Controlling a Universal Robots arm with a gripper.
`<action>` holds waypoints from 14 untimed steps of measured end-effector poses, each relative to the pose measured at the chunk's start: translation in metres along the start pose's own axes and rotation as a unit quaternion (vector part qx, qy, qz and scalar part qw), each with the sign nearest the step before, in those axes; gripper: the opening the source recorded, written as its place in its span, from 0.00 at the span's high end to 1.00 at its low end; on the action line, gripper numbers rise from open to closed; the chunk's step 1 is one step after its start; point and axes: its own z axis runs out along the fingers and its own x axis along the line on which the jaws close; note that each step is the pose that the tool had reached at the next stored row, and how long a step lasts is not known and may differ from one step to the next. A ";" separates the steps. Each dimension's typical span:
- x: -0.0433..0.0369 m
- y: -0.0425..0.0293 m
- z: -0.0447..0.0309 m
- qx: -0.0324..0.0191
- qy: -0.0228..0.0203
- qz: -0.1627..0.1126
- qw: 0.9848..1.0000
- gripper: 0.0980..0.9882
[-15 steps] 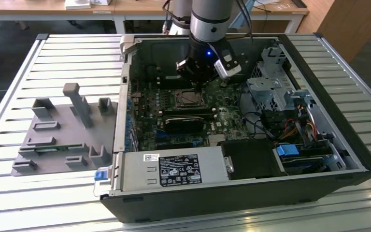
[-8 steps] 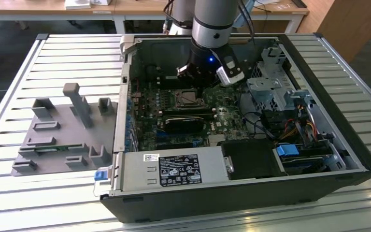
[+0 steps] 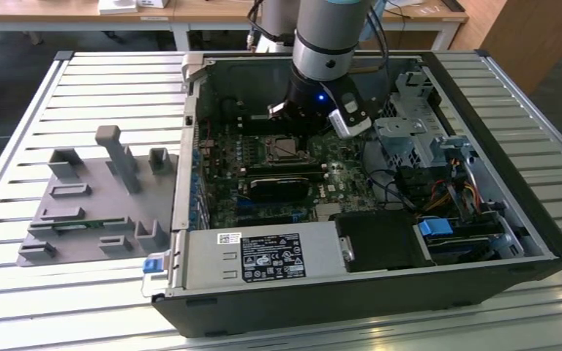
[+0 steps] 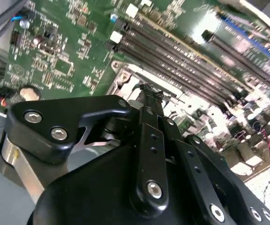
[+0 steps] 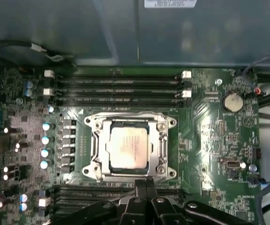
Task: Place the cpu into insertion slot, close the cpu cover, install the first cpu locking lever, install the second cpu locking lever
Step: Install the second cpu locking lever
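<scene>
My gripper (image 5: 145, 183) sits at the lower centre of the first wrist view, fingers pressed together with nothing between them, tips just at the near edge of the socket frame; closed tips make a narrow pusher, which I judge suits lever or cover work better than grasping. The cpu (image 5: 128, 145) lies flat in the insertion slot (image 5: 110, 165), centre of frame, silvery top up, so placement looks done. The cpu cover (image 5: 99, 140) appears down around the chip, window framing it; can't tell whether either locking lever is latched. In the exterior view my arm (image 3: 326, 36) hangs from top centre over the motherboard (image 3: 345, 167) inside the open pc case (image 3: 359, 292); socket sits just below the wrist, mid-frame. Grey fixture tray (image 3: 66, 234) at left, well apart.
</scene>
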 end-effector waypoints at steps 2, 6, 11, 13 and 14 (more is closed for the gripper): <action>0.0000 -0.0028 -0.0002 -0.016 0.000 0.000 1.000 0.99; 0.0000 -0.0120 -0.0009 -0.021 0.000 -0.001 1.000 0.99; 0.0013 -0.0176 -0.0012 -0.023 0.000 -0.001 1.000 0.99; 0.0041 -0.0184 -0.0011 -0.023 0.000 -0.001 1.000 0.99; 0.0060 -0.0186 -0.0010 -0.023 0.000 -0.001 1.000 0.99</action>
